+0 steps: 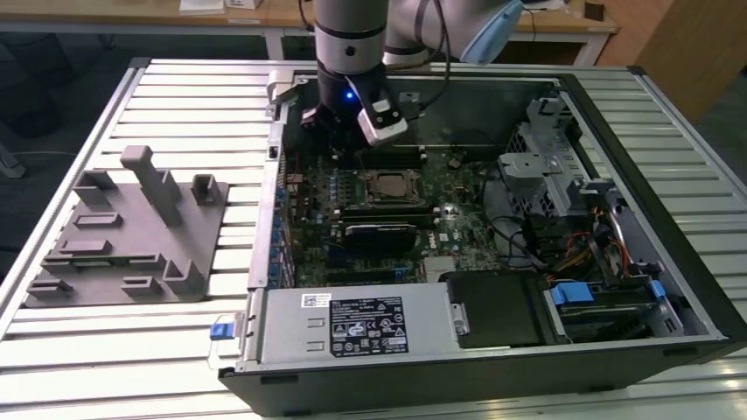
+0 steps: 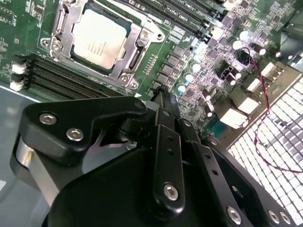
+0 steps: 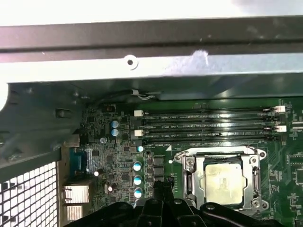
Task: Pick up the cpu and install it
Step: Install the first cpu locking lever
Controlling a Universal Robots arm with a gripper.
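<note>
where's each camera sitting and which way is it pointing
exterior view: off the arm, raised, looking down into the open black computer case; the grey robot arm and black claw hang over its green motherboard.
first wrist view: on the wrist, facing the motherboard along the claw, its black links showing.
second wrist view: on the wrist, looking past the claw's black linkage at the board.
both wrist views share the silvery square cpu seated in its socket.

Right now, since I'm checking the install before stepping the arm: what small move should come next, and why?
Probably a short straight lift. The cpu already lies flat inside its socket frame, and the gripper hangs beside it over the motherboard.
</note>
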